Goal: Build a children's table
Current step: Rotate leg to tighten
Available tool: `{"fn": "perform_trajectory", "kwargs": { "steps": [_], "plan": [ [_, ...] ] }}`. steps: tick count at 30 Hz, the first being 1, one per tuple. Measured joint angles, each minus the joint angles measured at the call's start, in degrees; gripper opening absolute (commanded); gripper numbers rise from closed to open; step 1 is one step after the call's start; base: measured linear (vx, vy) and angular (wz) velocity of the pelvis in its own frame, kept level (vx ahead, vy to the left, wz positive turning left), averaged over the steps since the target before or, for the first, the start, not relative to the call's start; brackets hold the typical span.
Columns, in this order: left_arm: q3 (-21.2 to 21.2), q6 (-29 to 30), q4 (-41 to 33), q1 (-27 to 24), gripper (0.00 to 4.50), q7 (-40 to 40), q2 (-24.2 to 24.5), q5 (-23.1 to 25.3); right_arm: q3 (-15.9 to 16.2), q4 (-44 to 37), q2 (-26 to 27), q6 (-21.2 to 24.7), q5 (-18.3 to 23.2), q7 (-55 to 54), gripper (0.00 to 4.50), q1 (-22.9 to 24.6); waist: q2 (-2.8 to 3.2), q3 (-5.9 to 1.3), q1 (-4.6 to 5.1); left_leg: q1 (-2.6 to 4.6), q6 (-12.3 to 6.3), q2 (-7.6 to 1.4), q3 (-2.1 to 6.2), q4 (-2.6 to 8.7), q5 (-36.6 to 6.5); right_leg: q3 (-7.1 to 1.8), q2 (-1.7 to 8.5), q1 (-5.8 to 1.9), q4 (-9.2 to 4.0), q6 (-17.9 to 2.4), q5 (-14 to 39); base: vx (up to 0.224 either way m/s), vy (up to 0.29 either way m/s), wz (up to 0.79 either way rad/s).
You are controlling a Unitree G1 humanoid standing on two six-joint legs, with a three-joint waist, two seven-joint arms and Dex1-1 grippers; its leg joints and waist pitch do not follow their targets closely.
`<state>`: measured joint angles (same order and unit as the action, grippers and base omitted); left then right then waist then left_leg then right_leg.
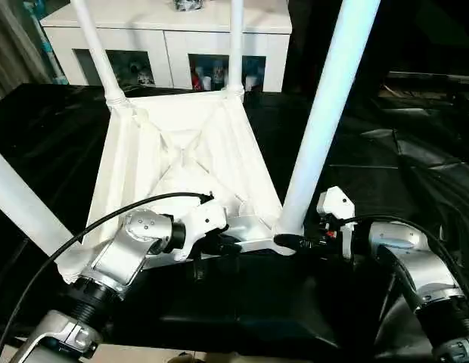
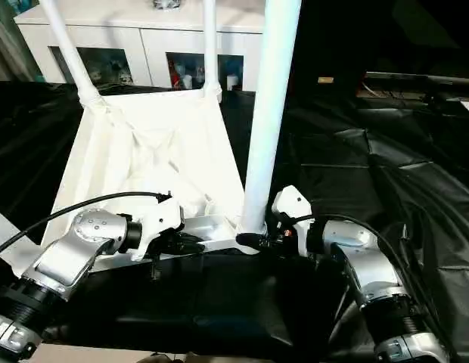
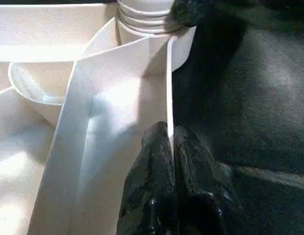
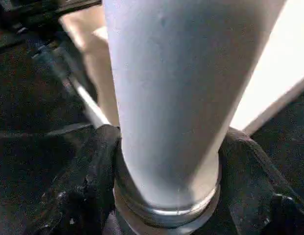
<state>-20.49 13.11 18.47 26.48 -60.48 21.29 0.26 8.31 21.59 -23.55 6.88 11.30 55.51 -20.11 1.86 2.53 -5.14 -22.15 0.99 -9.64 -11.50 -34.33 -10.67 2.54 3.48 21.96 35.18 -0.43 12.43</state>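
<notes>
White top (image 1: 181, 151) upside down on black sheet (image 2: 386, 166), legs up. Left gripper (image 3: 170, 142) pinching near rim. Right gripper (image 4: 166, 161) clasping near-corner leg (image 1: 325, 113) at its base.

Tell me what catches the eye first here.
An upturned white tabletop lies on black sheeting, its legs pointing up. The nearest leg rises at its near corner, with the right gripper around its base. The left gripper pinches the top's near rim.

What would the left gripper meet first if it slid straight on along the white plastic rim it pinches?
Most likely the round corner socket holding the near-right white tubular leg; the left gripper points along the thin rim wall towards it.
</notes>
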Motion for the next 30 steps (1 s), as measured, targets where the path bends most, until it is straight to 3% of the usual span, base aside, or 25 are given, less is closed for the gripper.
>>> {"fn": "perform_trajectory", "kwargs": {
  "steps": [8, 17, 22, 23, 27, 28, 30],
  "plan": [
    [0.3, 1.6, 8.6, 5.5, 0.0, 11.2, -7.2, 3.3, -5.2, 4.4, 10.6, 1.5, -2.6, -23.2, 2.62, -1.7, 0.01, -0.04, 0.35, 0.29, 0.36, 0.0, 0.02, 0.0, -0.1, -0.02, 0.0, -0.09, 0.07, 0.0, -0.4, 0.0, 0.0, 0.0],
    [0.7, 2.0, 14.8, 9.1, 0.0, 20.0, -13.4, 5.0, -8.0, 8.6, 20.1, -3.6, -7.1, -44.9, 2.62, -3.2, 0.21, -0.09, 0.05, 0.2, 0.37, 0.04, 0.01, 0.08, -0.1, -0.05, 0.03, -0.07, -0.15, -0.1, -0.6, 0.0, 0.0, 0.0],
    [0.8, 1.7, 15.0, 9.2, 0.0, 20.1, -13.6, 5.2, -8.6, 8.6, 20.3, -3.6, -7.0, -44.4, 2.62, -3.3, 0.29, -0.14, -0.01, 0.18, 0.37, 0.06, 0.01, 0.11, -0.1, -0.05, 0.04, -0.08, -0.19, -0.1, -0.6, 0.0, 0.0, 0.0],
    [0.8, 1.7, 15.0, 9.2, 0.0, 20.1, -13.6, 5.2, -9.2, 8.6, 20.4, -3.6, -6.6, -43.9, 3.18, -3.3, 0.29, -0.13, -0.03, 0.17, 0.37, 0.05, 0.01, 0.12, -0.1, -0.05, 0.04, -0.07, -0.19, -0.1, -0.6, 0.0, 0.0, 0.0],
    [1.0, 1.4, 14.4, 8.9, 0.0, 19.8, -12.5, 5.1, -9.9, 8.6, 19.3, -4.3, -4.1, -39.4, 3.44, -3.3, 0.3, -0.07, 0.13, 0.13, 0.37, 0.05, 0.01, 0.15, -0.1, -0.04, 0.04, -0.01, -0.19, -0.1, -0.6, 0.0, 0.0, 0.0],
    [1.0, 1.2, 14.2, 8.7, 0.0, 19.5, -12.1, 5.1, -9.8, 8.6, 18.6, -4.3, -3.9, -37.9, 3.71, -3.3, 0.32, -0.06, 0.14, 0.11, 0.37, 0.04, 0.01, 0.15, -0.1, -0.04, 0.04, 0.01, -0.19, -0.1, -0.6, 0.0, 0.0, 0.0],
    [1.0, 0.3, 13.5, 8.0, 0.0, 19.0, -11.5, 5.1, -8.7, 7.9, 16.3, -3.2, -3.4, -33.4, 3.77, -3.3, 0.38, -0.05, 0.28, 0.12, 0.37, 0.04, 0.01, 0.16, -0.1, -0.04, 0.03, 0.01, -0.19, -0.1, -0.6, 0.0, 0.0, 0.0]
  ]
}}
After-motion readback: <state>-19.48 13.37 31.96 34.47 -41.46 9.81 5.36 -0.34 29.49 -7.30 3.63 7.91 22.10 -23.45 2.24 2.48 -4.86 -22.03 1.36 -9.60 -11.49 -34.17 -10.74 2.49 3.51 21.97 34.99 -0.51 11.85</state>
